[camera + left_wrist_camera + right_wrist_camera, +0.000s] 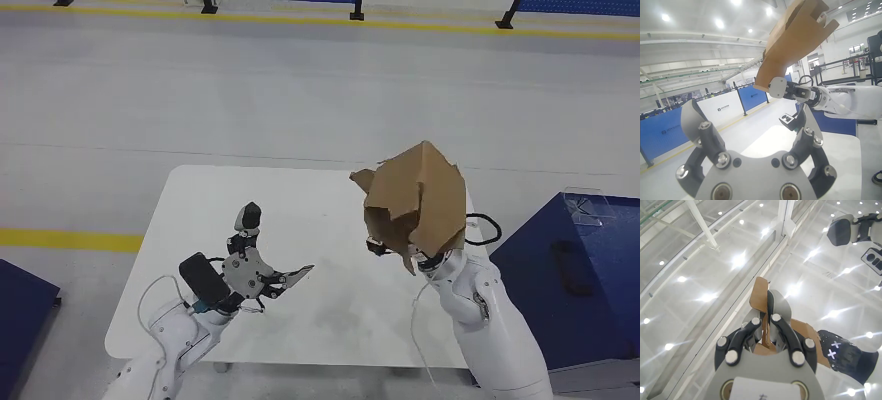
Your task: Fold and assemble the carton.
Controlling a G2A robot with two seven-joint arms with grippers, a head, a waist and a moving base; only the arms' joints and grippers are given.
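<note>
Item: carton (415, 200), brown corrugated board, partly folded, flaps loose and splayed. Location: held aloft above the right side of the table (300, 330), not touching it. Held by: my right gripper (766, 310), clamped on one lower flap of the carton, the board pinched edge-on in its jaws. My left gripper (277, 243) is spread wide and holds nothing, high over the left half of the table and well apart from the carton. Hazards, as I judge them: the whole carton hangs from a single thin flap, so it may pivot in the grip, crease or tear along that flap, or slide free. Board hides one side of the pinch, so I cannot tell how deep the flap sits, and it may be shallow. With no second support, a slip would drop the carton near the table's right edge, perhaps off it. The loose flaps may also catch my left gripper if it comes in from below. Markings: the blue and white barrier panels (659, 136) behind carry a printed logo and lettering. My right wrist bears a white label (764, 391), cut off by the picture's edge. No print is visible on the carton faces shown.
</note>
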